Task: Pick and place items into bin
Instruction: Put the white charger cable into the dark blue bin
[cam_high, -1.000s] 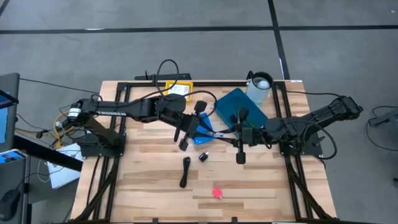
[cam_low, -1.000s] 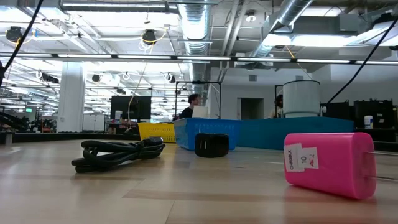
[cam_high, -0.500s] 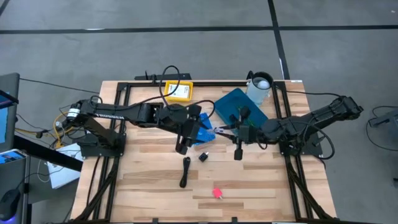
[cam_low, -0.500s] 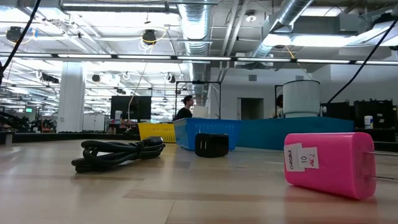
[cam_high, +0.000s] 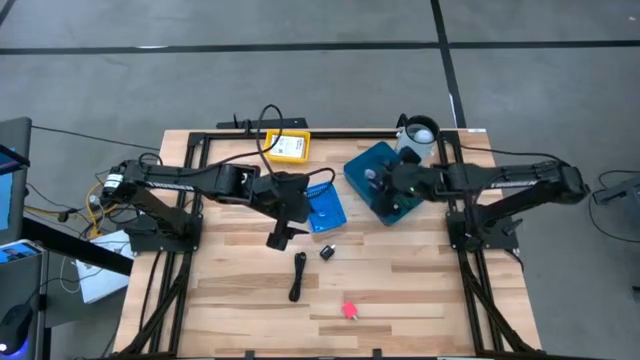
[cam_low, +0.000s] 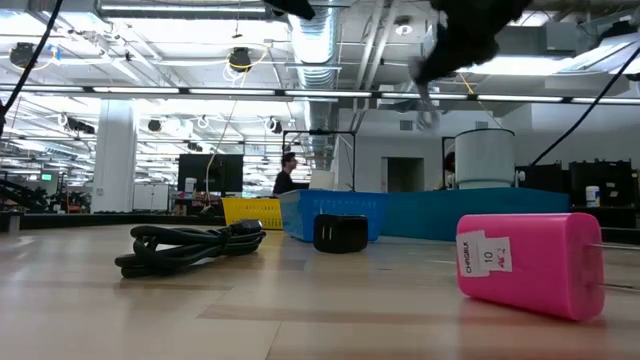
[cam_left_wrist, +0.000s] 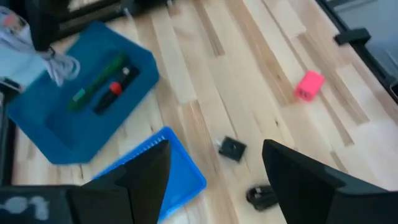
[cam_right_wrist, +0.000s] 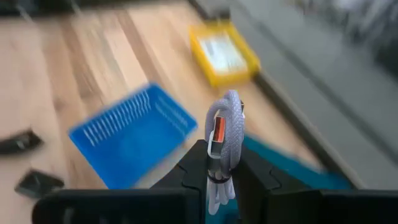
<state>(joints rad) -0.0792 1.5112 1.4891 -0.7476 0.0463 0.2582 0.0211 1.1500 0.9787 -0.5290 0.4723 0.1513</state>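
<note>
Right end effector (cam_right_wrist: 214, 163) over bin (cam_high: 372, 165)

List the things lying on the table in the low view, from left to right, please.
Black coiled cable → yellow box → small black charger cube → pink charger block.

On the table (cam_high: 230, 300), the left hand (cam_high: 279, 237) hovers beside a blue basket (cam_high: 324, 208); the right hand (cam_high: 378, 185) hangs over the teal bin (cam_high: 372, 163).
</note>
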